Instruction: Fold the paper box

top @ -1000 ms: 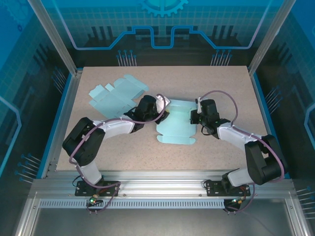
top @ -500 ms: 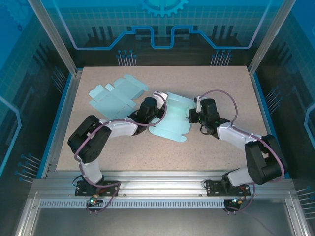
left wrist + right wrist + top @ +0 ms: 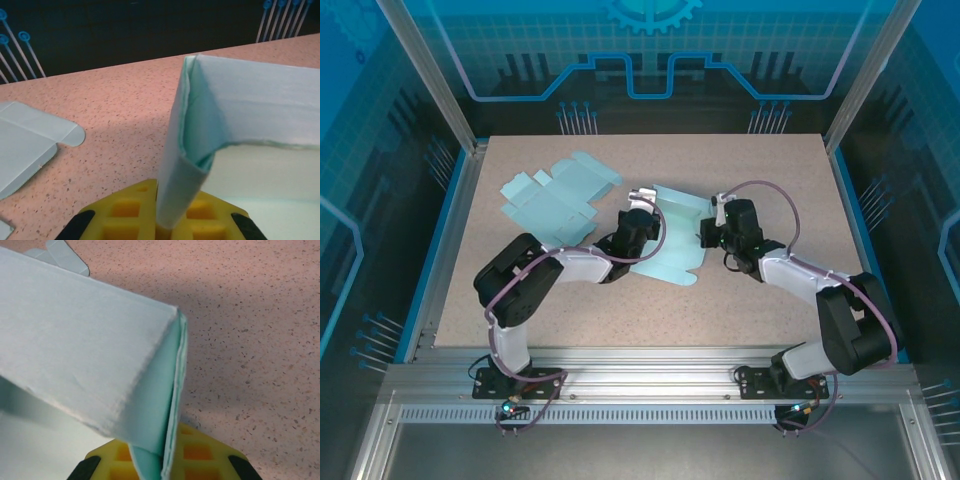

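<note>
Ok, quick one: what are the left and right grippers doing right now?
Left gripper: shut on the paper box, pinching one raised side wall.
Right gripper: shut on the paper box, pinching the opposite wall.

Bright even light, soft shadows

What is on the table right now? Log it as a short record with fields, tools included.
work piece: paper box, light blue, partly folded, side walls raised
left tool: shut on the box's left wall
right tool: shut on the box's right wall
spare: flat box blank, unfolded, far left on the table, apart from both tools
task state: folding not finished
</note>
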Controlling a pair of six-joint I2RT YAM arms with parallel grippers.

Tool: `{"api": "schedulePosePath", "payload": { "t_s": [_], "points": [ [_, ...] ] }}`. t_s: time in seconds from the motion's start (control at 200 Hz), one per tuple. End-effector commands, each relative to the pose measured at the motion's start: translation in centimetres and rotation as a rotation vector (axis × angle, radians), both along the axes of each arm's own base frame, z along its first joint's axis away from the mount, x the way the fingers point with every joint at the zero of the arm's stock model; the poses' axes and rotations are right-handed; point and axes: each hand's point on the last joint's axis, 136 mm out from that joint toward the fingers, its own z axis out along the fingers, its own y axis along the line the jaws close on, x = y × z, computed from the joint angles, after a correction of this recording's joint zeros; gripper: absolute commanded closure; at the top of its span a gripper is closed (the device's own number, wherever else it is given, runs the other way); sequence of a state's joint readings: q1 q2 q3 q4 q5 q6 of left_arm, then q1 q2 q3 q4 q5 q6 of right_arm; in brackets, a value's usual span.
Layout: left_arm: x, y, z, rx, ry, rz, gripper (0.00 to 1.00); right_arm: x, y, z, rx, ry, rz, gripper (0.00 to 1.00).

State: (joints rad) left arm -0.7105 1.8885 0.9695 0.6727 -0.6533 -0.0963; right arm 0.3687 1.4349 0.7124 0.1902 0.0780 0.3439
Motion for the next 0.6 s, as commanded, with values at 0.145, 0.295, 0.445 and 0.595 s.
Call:
{"api": "schedulePosePath", "payload": {
  "t_s": [0.145,0.295,0.445,0.595],
  "points": [
    [2.0,6.1,2.8,-0.339,-0.098,0.417,0.93,-1.0,-0.2,-1.1,-0.019,0.036,-0.029,1.00],
    [1.9,5.9,2.7,-0.375,-0.070,0.414,0.91,-1.0,0.1,-1.2,-0.024,0.041,-0.022,1.00],
    [1.3,7.6,2.0,-0.385,-0.030,0.474,0.90,-1.0,0.0,-1.2,-0.023,0.041,-0.028,1.00],
    [1.8,7.9,2.4,-0.365,-0.008,0.465,0.82,-0.9,0.3,-1.4,-0.021,0.053,-0.018,1.00]
  ]
}}
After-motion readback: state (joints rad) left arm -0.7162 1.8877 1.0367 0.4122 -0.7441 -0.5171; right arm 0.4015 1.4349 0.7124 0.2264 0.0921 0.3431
